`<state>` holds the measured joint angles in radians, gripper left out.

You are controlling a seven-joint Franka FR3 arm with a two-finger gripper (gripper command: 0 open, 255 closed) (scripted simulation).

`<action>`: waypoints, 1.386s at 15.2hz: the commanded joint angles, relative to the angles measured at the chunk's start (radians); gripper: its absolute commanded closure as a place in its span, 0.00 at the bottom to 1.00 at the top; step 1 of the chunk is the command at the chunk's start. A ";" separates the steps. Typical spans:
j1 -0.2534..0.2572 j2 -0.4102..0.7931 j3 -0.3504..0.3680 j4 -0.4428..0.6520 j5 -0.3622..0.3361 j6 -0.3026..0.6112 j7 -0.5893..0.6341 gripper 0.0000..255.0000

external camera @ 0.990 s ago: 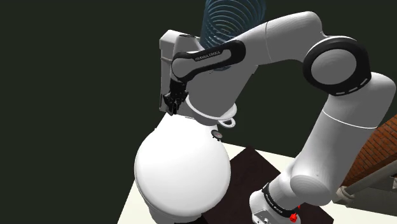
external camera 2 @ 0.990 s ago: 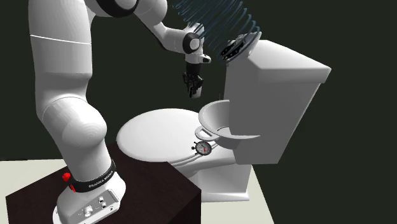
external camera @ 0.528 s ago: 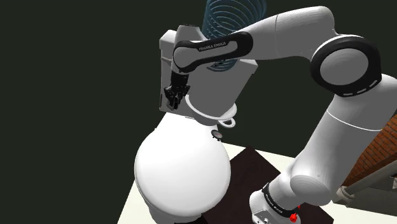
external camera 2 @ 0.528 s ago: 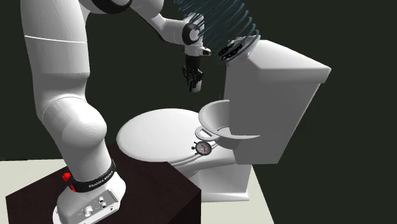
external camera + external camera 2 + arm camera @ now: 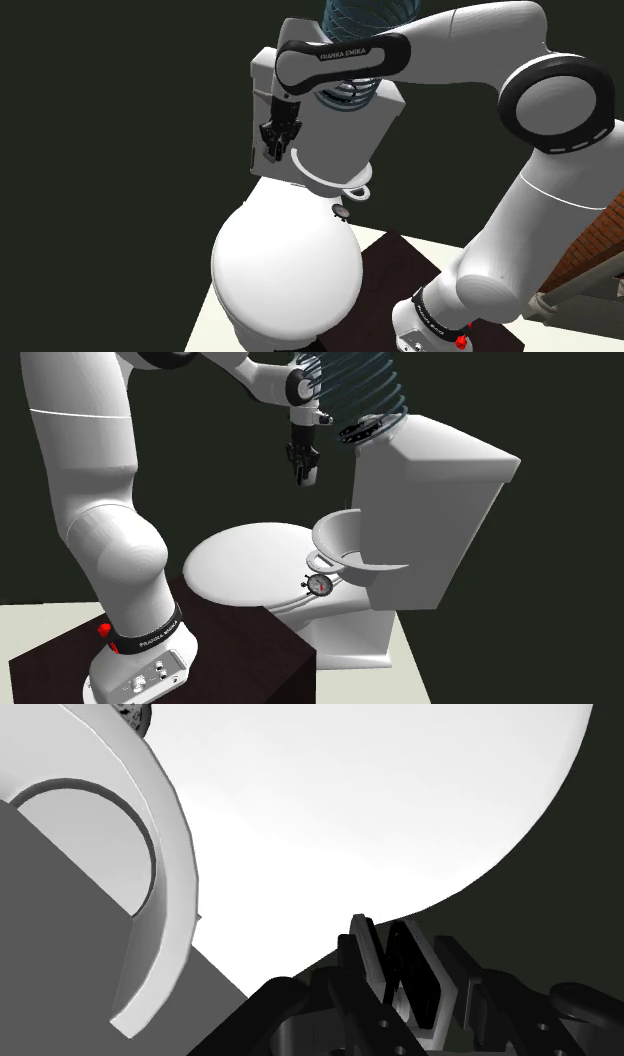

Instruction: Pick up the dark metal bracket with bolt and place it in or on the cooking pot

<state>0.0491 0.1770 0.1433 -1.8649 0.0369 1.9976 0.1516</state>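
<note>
My gripper (image 5: 271, 150) (image 5: 303, 470) hangs in the air above the toilet lid, beside the tank's upper front edge. In the wrist view its fingers (image 5: 400, 972) are shut on a small dark metal bracket (image 5: 408, 979), which stands between them. The pot (image 5: 340, 537) (image 5: 345, 184) is drawn plain white, a round bowl with a loop handle, set half into the tank's front just above the lid. It lies below the gripper and to the second exterior view's right; its curved rim (image 5: 168, 874) shows ahead of the fingers.
A white closed toilet lid (image 5: 285, 265) lies under the gripper, with the tall tank (image 5: 430, 502) behind it. A small round dial (image 5: 320, 584) sits by the pot. A blue wire spiral (image 5: 345, 382) and a dark object (image 5: 368, 427) top the tank. The dark stand (image 5: 200, 652) is in front.
The gripper has risen with the bracket and shifted slightly toward the tank; the arm's forearm has lifted with it. Pot and dial have not moved.
</note>
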 commanded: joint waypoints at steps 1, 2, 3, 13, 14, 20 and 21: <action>0.000 -0.003 0.000 0.019 0.000 -0.021 0.001 1.00; -0.013 -0.014 -0.009 0.007 0.002 -0.020 -0.022 1.00; -0.027 -0.023 -0.018 -0.004 0.004 -0.020 -0.044 1.00; -0.159 -0.073 -0.114 -0.051 0.009 -0.034 -0.274 1.00; -0.172 -0.073 -0.124 -0.050 0.009 -0.036 -0.296 1.00; -0.249 -0.054 -0.184 -0.015 0.007 -0.058 -0.432 1.00; -0.261 -0.048 -0.195 -0.005 0.007 -0.062 -0.455 1.00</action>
<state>-0.1731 0.1069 -0.0163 -1.8785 0.1278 1.8984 -0.2697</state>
